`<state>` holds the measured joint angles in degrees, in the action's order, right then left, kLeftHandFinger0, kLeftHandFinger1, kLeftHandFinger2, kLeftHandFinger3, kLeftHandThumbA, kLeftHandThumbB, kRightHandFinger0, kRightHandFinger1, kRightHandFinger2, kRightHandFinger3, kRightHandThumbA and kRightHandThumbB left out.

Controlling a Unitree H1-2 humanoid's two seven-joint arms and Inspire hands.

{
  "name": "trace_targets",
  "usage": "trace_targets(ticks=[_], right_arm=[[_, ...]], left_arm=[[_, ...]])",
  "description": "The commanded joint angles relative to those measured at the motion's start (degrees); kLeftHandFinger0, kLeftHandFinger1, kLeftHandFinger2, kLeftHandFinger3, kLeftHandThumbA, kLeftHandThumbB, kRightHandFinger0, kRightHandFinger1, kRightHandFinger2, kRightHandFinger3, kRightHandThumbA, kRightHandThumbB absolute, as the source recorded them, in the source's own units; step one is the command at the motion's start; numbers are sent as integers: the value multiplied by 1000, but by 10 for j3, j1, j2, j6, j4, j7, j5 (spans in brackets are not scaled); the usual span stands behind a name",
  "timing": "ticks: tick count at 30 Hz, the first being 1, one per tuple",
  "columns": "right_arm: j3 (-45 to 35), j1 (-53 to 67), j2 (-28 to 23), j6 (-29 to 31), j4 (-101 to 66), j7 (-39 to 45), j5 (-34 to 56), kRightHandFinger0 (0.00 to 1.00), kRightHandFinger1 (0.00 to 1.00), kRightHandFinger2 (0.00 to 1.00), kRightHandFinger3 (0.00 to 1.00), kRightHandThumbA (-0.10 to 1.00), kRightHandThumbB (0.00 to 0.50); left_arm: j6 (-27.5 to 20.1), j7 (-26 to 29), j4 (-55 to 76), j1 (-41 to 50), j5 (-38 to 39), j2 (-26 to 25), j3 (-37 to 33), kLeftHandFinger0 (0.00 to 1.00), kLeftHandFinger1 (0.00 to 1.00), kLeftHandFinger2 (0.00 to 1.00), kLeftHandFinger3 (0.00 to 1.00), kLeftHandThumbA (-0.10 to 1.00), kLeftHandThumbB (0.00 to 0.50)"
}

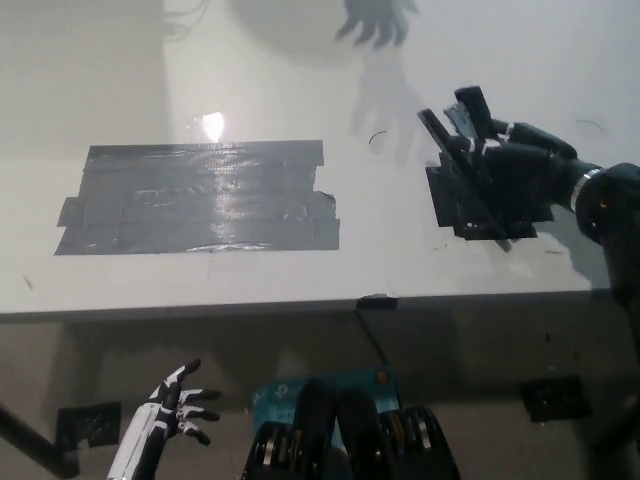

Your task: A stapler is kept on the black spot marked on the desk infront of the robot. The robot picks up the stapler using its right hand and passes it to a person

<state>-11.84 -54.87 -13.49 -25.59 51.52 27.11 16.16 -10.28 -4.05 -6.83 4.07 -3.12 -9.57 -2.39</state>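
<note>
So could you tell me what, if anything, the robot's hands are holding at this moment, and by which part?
The black right hand holds the stapler by its rear body; the front end sticks out up-left. The white left hand holds nothing.

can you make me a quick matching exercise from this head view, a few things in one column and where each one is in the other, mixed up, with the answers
Things:
1. right hand
2. left hand
3. grey tape patch
4. shadow of a hand

Places:
A. lower left, below the desk edge
B. on the desk, left of centre
C. top edge of the desk, centre
D. right side, above the black spot, holding the stapler

Pairs: 1-D, 2-A, 3-B, 4-C
</note>
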Motion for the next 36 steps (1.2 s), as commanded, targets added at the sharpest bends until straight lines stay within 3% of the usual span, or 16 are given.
trace_targets(ticks=[1, 3, 5, 6, 8, 12, 16, 19, 21, 25, 28, 30, 32, 33, 35, 36], right_arm=[[69, -90, 8, -13, -198, -102, 302, 0, 0, 0, 0, 934, 1], [84, -90, 22, -13, -222, -126, 319, 0, 0, 0, 0, 958, 12], [87, -94, 31, -13, -228, -143, 320, 0, 0, 0, 0, 922, 27], [84, -98, 37, -13, -225, -149, 318, 0, 0, 0, 0, 851, 41], [75, -110, 51, -13, -215, -174, 304, 0, 0, 0, 0, 870, 21], [67, -141, 69, -13, -191, -192, 273, 0, 0, 0, 0, 894, 46], [67, -162, 71, -13, -171, -192, 243, 0, 0, 0, 0, 942, 17], [67, -183, 78, -13, -158, -203, 172, 0, 0, 0, 0, 977, 39], [73, -218, 94, -13, -130, -267, 87, 0, 0, 0, 0, 896, 66], [122, -233, 92, 6, -117, -289, -4, 0, 0, 0, 0, 925, 66], [211, -258, 86, 54, -72, -326, -118, 0, 0, 16, 5, 1000, 54], [263, -277, 89, 87, -32, -368, -179, 7, 88, 184, 61, 1000, 48], [276, -283, 90, 98, -21, -380, -194, 1, 104, 235, 48, 1000, 49], [295, -291, 91, 116, -5, -395, -213, 54, 136, 278, 89, 1000, 58], [317, -304, 93, 136, 20, -411, -233, 60, 125, 283, 73, 1000, 64], [326, -309, 93, 146, 29, -418, -240, 12, 66, 219, 15, 1000, 65]], left_arm=[[12, -21, 31, -5, 7, -10, -4, 667, 870, 944, 961, 1000, 500], [4, -29, 27, -4, 13, -15, -7, 910, 1000, 1000, 1000, 1000, 500], [4, -33, 26, -4, 14, -17, -10, 956, 1000, 1000, 1000, 1000, 500], [6, -34, 26, -4, 14, -18, -10, 959, 1000, 1000, 1000, 1000, 500], [12, -35, 28, -3, 17, -16, -10, 963, 1000, 1000, 1000, 1000, 500], [15, -35, 28, -5, 17, -16, -11, 958, 1000, 1000, 1000, 1000, 500], [18, -36, 29, -7, 14, -16, -11, 959, 1000, 1000, 1000, 1000, 500], [23, -37, 32, -9, 14, -17, -10, 957, 1000, 1000, 1000, 1000, 500], [28, -38, 35, -11, 12, -17, -10, 941, 1000, 1000, 1000, 1000, 500], [33, -39, 36, -14, 12, -16, -8, 938, 1000, 1000, 1000, 1000, 500], [34, -43, 35, -18, 13, -16, -8, 925, 1000, 1000, 1000, 1000, 500], [41, -43, 37, -17, 14, -15, -7, 913, 1000, 1000, 1000, 1000, 500], [44, -43, 39, -17, 13, -14, -7, 911, 1000, 1000, 1000, 1000, 500], [40, -43, 37, -19, 13, -15, -8, 894, 1000, 1000, 1000, 1000, 500], [33, -45, 35, -21, 13, -16, -9, 884, 1000, 1000, 1000, 1000, 500], [31, -46, 33, -22, 14, -16, -10, 875, 1000, 1000, 1000, 1000, 500]])
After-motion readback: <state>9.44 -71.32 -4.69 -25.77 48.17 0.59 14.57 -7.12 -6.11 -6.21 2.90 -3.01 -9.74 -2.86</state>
